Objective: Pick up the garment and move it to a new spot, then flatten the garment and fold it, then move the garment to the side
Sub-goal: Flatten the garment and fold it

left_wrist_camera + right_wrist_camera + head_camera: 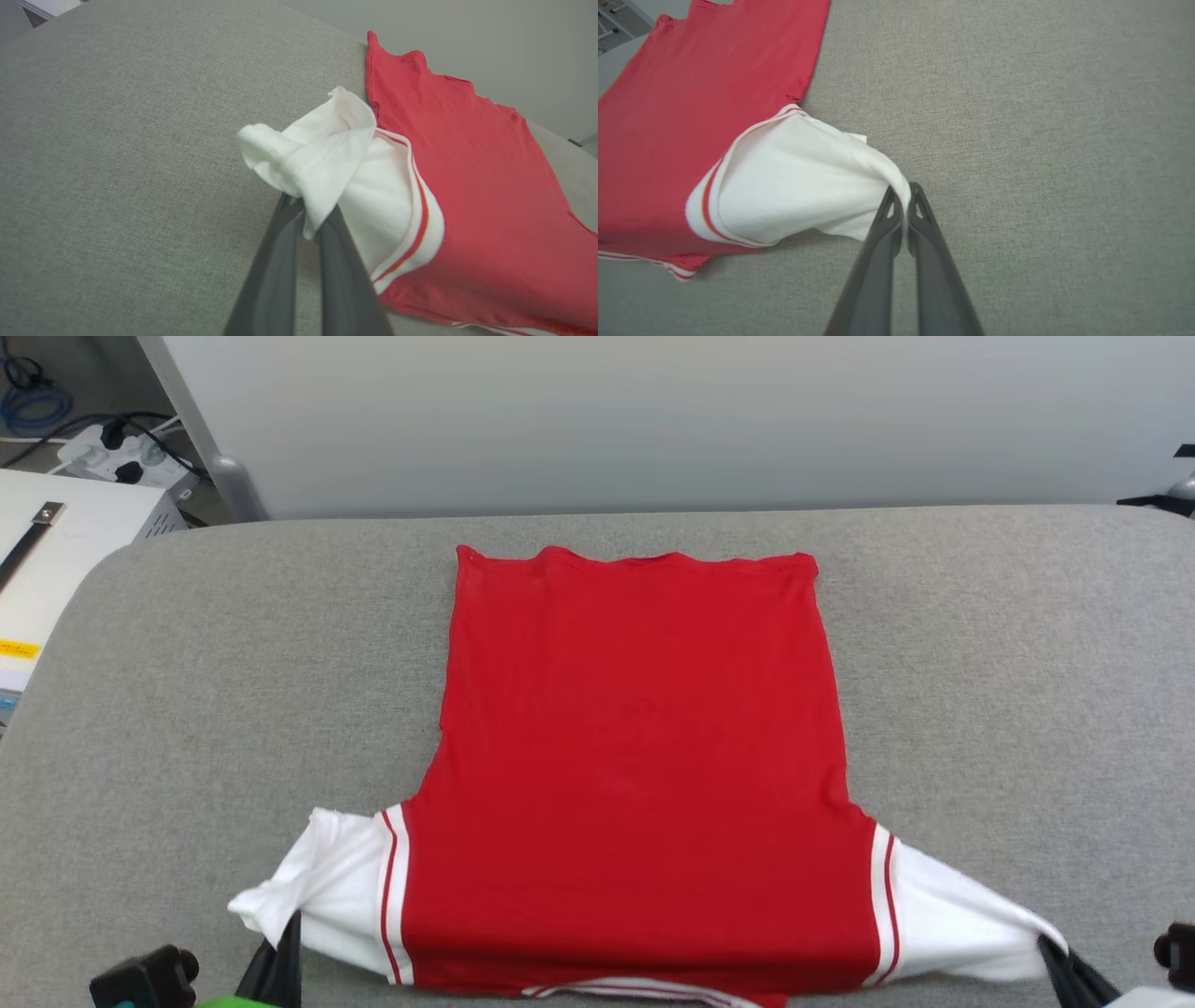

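the garment (644, 756) lies spread on a grey table (187, 709), about centred across it, plain red side up, with no lettering to see. its straight hem is at the far end, just short of the table's back edge, and the shoulder end is nearest the robot. the red body is flat and smooth, with only a slight waviness along the hem. a striped red-and-white band runs down each side where the white sleeves join.

the left gripper (306, 219) is closed on the outer edge of the left sleeve (317, 877). white cloth is pinched between its two dark fingers (275, 280) and bunches in loose folds over the tips. that sleeve is crumpled and lifted a little off the table.

the right gripper (903, 193) is closed on the tip of the right sleeve (952, 924). its fingers are pressed together with a thin fold of white cloth between them. this sleeve is drawn out sideways to a taut point, away from the red body, and its lower edge lifts off the table.

both grippers sit low at the table's near edge, well apart, one on each side of the garment.

beyond the table is a pale wall (653, 420). at the far left a power strip (121, 457) lies on the floor beside a white cabinet (75, 541).
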